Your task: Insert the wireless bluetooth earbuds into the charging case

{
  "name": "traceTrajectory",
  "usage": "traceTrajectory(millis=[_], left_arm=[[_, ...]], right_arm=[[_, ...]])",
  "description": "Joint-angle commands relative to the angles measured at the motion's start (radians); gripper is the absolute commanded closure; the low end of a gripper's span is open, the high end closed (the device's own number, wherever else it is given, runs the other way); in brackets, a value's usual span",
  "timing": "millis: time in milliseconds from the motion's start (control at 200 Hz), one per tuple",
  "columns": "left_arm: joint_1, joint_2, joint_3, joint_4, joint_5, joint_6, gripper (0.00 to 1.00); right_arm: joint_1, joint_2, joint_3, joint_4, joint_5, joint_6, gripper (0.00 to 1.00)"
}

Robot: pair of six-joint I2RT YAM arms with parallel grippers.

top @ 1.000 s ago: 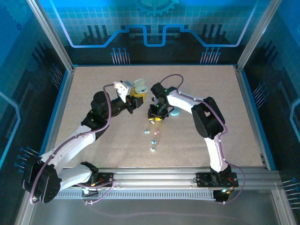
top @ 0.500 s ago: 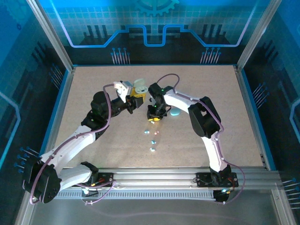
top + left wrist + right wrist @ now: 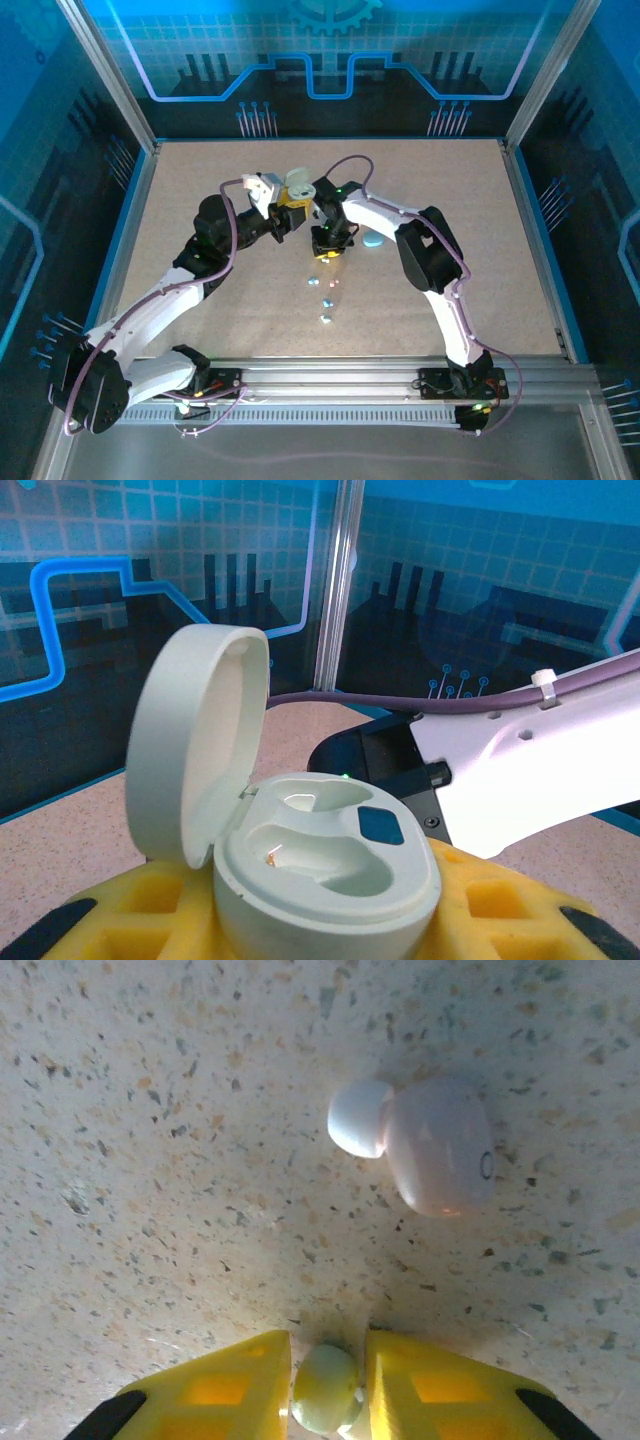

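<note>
Right claw [image 3: 327, 1360]: closing around a tiny pale-green rounded earbud [image 3: 326, 1390].
Case [image 3: 296, 182]: open white plastic pebble, upper left of that claw overhead, clamped in my left claw [image 3: 320, 935].

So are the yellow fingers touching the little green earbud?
Not yet. In the right wrist view, the right gripper's yellow fingers stand on both sides of the pale green earbud, with a small gap still showing.

Cool blue-tinted even light, soft shadows, wrist-view foregrounds slightly blurred.
</note>
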Motion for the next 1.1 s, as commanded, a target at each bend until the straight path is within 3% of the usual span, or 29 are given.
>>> traceTrajectory(millis=[0,360,590,730,921,1091], left_arm=[[0.010,-0.024,-0.012,0.018,-0.005,0.020,0.69],[0.009,-0.025,-0.012,0.012,-0.007,0.020,0.69],[0.009,-0.028,-0.011,0.006,-0.008,0.020,0.69],[0.010,-0.018,-0.007,0.010,-0.005,0.014,0.69],[0.009,0.014,-0.003,0.039,0.007,-0.012,0.69],[0.009,0.060,-0.001,0.079,0.034,-0.041,0.69]], right_arm=[[0.026,0.033,0.031,-0.062,0.027,-0.030,0.73],[0.039,0.044,0.064,-0.103,0.045,-0.056,0.76],[-0.008,-0.108,-0.034,-0.025,-0.020,-0.049,0.79],[-0.088,-0.271,-0.177,0.105,-0.180,-0.026,0.78],[-0.264,-0.478,-0.414,0.419,-0.602,0.103,0.79],[-0.364,-0.574,-0.498,0.603,-0.909,0.177,0.79]])
